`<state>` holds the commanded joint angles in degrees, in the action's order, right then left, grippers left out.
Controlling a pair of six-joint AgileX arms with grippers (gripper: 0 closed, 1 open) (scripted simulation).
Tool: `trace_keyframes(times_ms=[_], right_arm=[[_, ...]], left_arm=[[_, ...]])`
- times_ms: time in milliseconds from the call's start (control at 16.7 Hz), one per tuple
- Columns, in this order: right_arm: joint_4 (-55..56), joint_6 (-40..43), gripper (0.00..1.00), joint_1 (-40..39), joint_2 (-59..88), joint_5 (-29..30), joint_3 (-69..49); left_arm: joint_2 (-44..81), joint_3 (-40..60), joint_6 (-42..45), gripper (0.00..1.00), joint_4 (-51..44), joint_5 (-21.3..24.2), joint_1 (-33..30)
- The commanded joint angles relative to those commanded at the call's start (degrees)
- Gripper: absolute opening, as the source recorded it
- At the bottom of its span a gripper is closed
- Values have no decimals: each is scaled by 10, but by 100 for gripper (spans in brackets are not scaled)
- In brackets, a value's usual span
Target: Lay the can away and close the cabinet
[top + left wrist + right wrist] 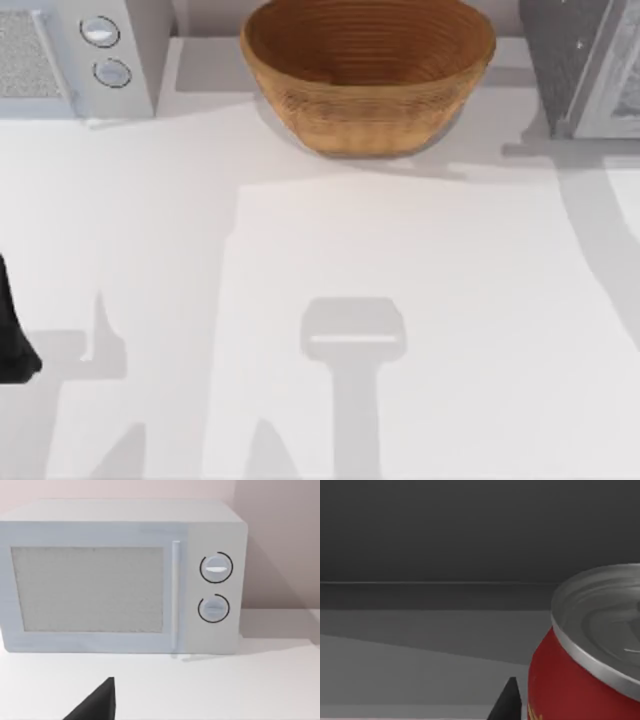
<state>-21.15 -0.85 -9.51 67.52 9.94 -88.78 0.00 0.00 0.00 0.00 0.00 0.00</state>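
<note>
The right gripper's state could not be told; one dark fingertip (506,702) stood just beside one red drink can with a silver top (585,650), inside a grey interior. One grey speckled cabinet (575,60) stood at the counter's (300,300) far right, one woven bowl (368,70) mid-back, one white two-knob appliance (120,575) far left. The left arm (12,330) sat parked at the left edge.

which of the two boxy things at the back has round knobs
The white appliance at the table's left back; it has two round knobs. The grey speckled cabinet at the right has none.
</note>
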Motion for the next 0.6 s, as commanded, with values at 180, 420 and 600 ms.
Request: trace_keyframes(times_ms=[180, 420, 600], right_arm=[[-20, -1, 0, -8, 60, 9, -79], [-29, -2, 0, -11, 86, 13, -113], [-29, -2, 0, -11, 86, 13, -113]], left_arm=[[0, 0, 0, 100, 0, 0, 0], [0, 0, 0, 100, 0, 0, 0], [0, 0, 0, 100, 0, 0, 0]])
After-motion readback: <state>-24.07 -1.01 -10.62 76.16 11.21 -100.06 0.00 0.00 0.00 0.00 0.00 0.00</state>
